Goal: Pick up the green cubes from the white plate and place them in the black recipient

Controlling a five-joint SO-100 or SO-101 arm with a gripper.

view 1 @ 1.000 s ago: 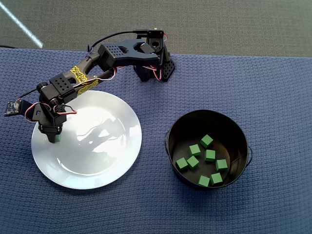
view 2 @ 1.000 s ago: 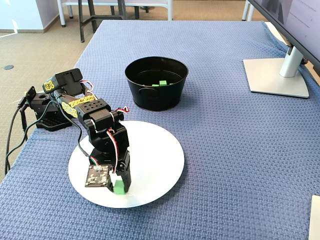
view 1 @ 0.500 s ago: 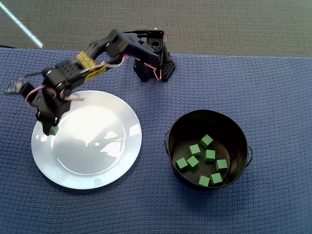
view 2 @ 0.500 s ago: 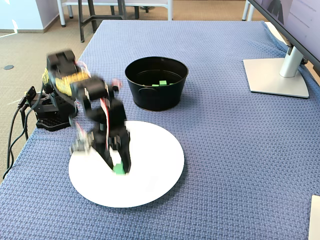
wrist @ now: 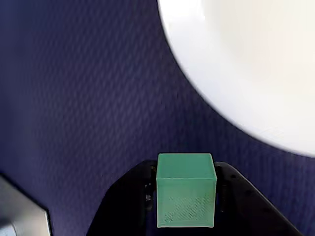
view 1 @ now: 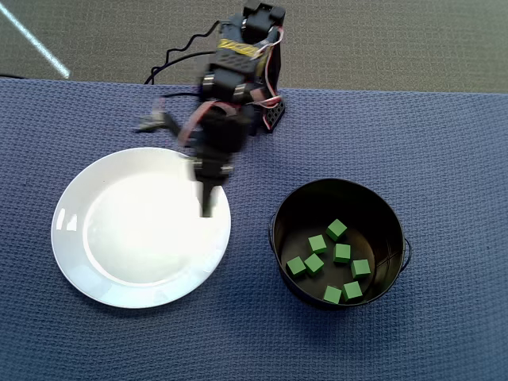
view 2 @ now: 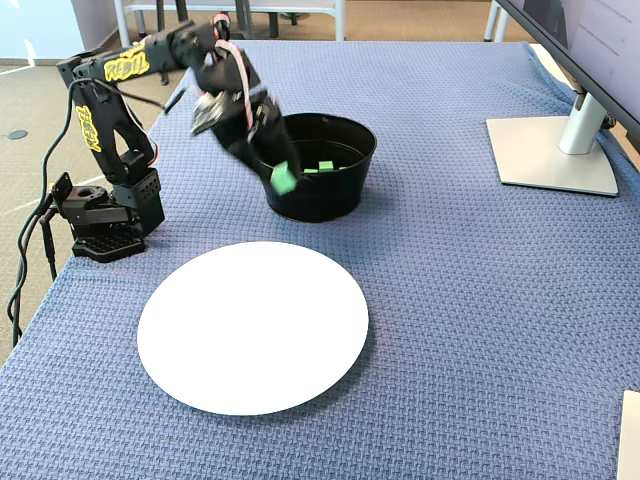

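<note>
Above the blue cloth (view 2: pixel 450 280), the gripper (view 2: pixel 280 178) has lifted its green cube (view 2: pixel 284 179) off the white plate (view 2: pixel 252 325).

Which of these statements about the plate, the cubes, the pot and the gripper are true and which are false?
1. The plate holds no cubes. True.
2. The gripper is open and empty. False: it is shut on a green cube.
3. The pot holds eight cubes. True.
4. The held cube is already inside the pot. False: in the fixed view it hangs in the air on the pot's near side.
</note>
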